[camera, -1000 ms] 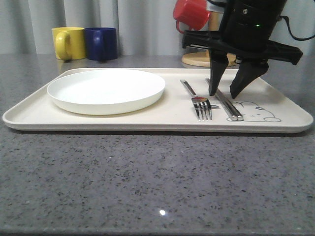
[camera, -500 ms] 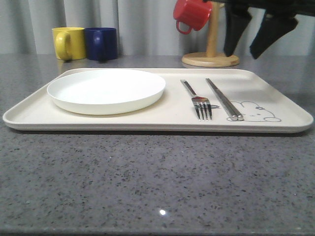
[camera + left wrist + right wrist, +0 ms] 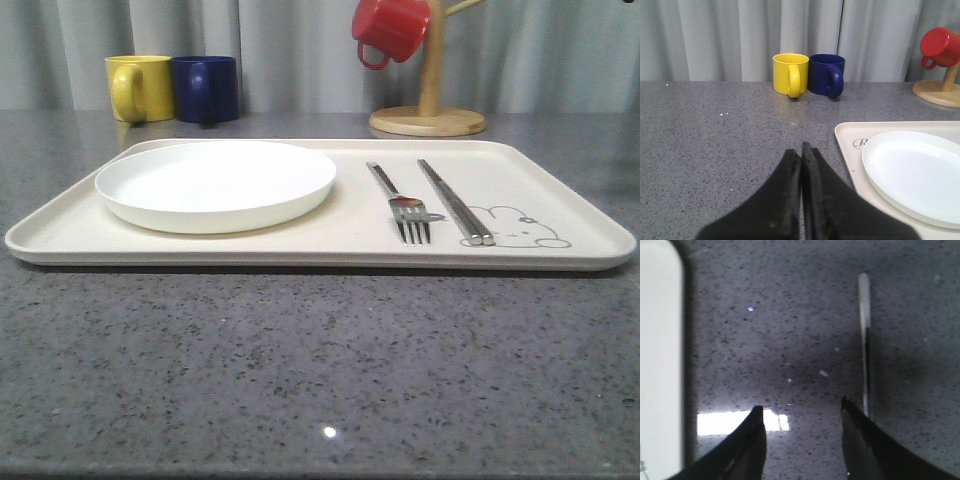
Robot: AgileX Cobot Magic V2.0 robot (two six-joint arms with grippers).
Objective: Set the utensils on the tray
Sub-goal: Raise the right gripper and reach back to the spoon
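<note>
Now: right gripper (image 3: 802,432) spread over grey counter (image 3: 790,315); slim spoon handle (image 3: 865,340) at one o'clock, tray (image 3: 660,365) edge at nine. Left gripper (image 3: 801,150) pressed together, plate (image 3: 915,172) at three

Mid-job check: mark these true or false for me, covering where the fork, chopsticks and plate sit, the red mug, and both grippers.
1. The fork lies on the tray. True.
2. The chopsticks rest on the plate. False: they lie on the tray beside the fork.
3. The left gripper is shut. True.
4. The right gripper grips a utensil. False: it is open above the counter.
5. The red mug stands beside the blue mug. False: it hangs on the wooden stand.
</note>
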